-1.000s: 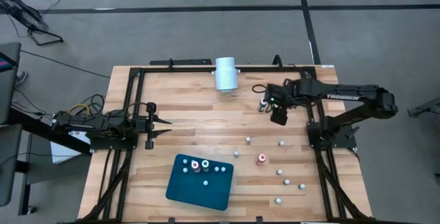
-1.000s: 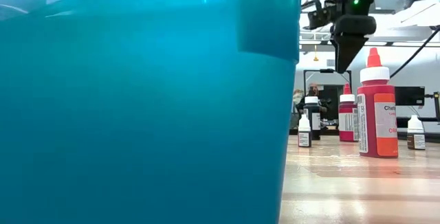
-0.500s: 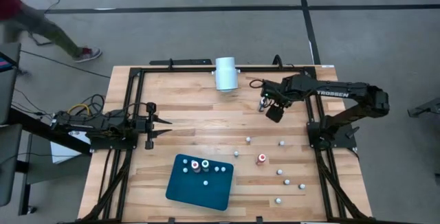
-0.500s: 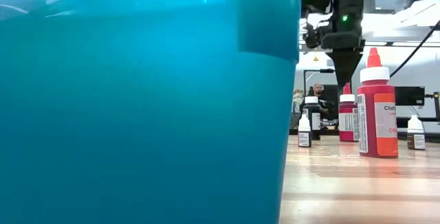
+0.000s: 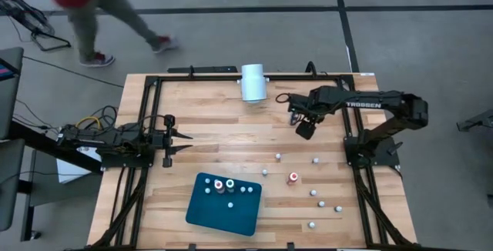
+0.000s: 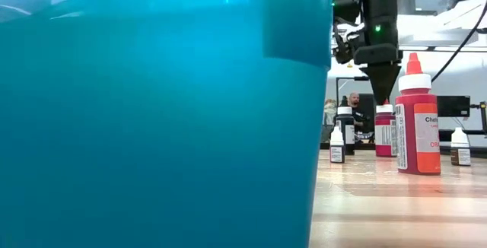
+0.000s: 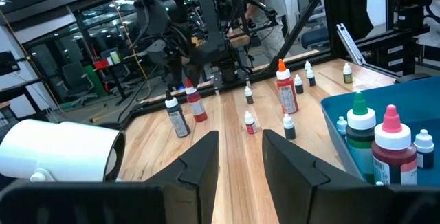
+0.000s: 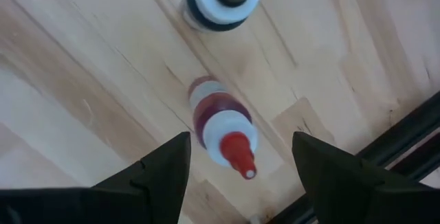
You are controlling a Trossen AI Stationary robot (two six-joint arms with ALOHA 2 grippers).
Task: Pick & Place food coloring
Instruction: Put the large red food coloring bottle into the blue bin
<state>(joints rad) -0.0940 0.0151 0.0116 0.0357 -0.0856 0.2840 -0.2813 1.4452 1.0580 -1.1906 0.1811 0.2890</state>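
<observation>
My right gripper [image 5: 306,130] hangs open over the table's far right part, fingers pointing down. In the right wrist view it [image 8: 240,176] stands straight above a small red bottle with a white cap and red tip [image 8: 223,133], touching nothing. A dark bottle [image 8: 221,1] stands just beyond. The low view shows the gripper [image 6: 383,96] just over that red bottle [image 6: 384,130]. Other tiny food coloring bottles [image 5: 314,159] stand scattered on the right half, and several stand on the teal tray [image 5: 223,212]. My left gripper [image 5: 181,139] waits open at the left edge.
A white cylinder [image 5: 253,81] lies at the far edge. A taller orange-red bottle [image 6: 417,119] stands near the scattered small ones. The tray's wall [image 6: 152,111] fills most of the low view. A person [image 5: 85,5] walks on the floor beyond the far left corner.
My right gripper has moved slightly toward the table's left edge and come down toward the red bottle, staying open. A person has walked into view beyond the far edge.
</observation>
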